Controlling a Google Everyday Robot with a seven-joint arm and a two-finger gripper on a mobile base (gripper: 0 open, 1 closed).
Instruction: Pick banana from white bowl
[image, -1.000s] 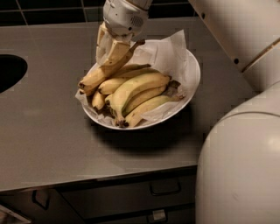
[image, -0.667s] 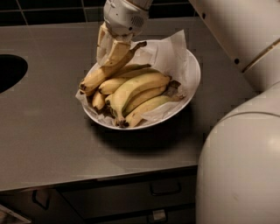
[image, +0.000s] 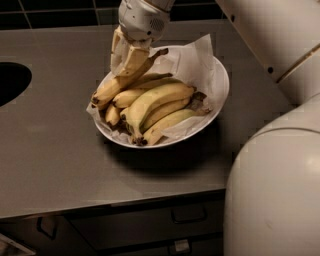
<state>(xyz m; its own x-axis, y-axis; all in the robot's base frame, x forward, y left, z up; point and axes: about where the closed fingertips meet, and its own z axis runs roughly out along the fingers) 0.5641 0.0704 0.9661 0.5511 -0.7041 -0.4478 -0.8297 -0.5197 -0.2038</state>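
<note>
The white bowl (image: 220, 95) sits on the grey counter, lined with crumpled white paper and holding several yellow bananas. My gripper (image: 128, 56) comes down from the top over the bowl's far left side. Its fingers are opening around the banana (image: 111, 88), the long, nearly straight one. That banana lies tilted, its dark stem end (image: 161, 51) raised to the right of the fingers. Its lower end rests at the bowl's left rim. The other bananas (image: 157, 100) lie piled beside and below it.
A dark round sink opening (image: 11, 82) is at the counter's left edge. My white arm and base (image: 275, 175) fill the right side. Drawers with handles (image: 189, 215) run below the counter's front edge. A dark tiled wall stands at the back.
The gripper has opened partway around the banana at the same spot. The banana's stem end has stayed about where it was. The other bananas and the bowl have not moved.
</note>
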